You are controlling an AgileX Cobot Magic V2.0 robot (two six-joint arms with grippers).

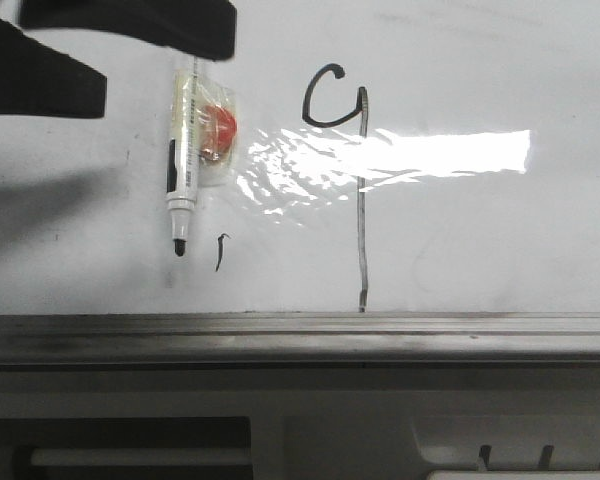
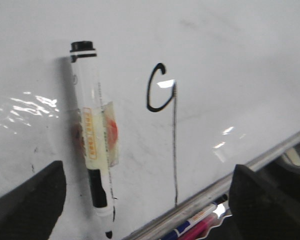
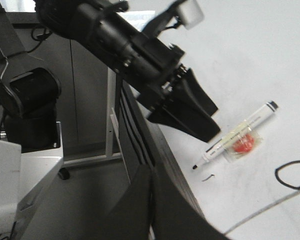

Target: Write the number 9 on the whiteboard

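The whiteboard point(image 1: 480, 240) carries the number 9 point(image 1: 361, 200), a small open loop with a long thin stem that reaches the rail. A white marker point(image 1: 184, 150) with a clear packet and a red blob taped to it lies loose on the board, left of the figure, tip toward the rail. My left gripper point(image 1: 155, 70) hovers over the marker's far end, open and holding nothing. From the left wrist, the marker point(image 2: 92, 150) and the number 9 point(image 2: 174, 145) lie between the wide-apart fingers point(image 2: 30, 195). My right gripper point(image 3: 151, 172) is shut and empty, off the board's edge.
A short black tick stroke point(image 1: 221, 250) sits beside the marker tip. A grey metal rail point(image 1: 300, 335) edges the board, with a grey panel point(image 1: 330, 420) beyond it. Spare pens point(image 2: 200, 225) lie in a tray past the rail. The left arm point(image 3: 130, 55) spans the right wrist view.
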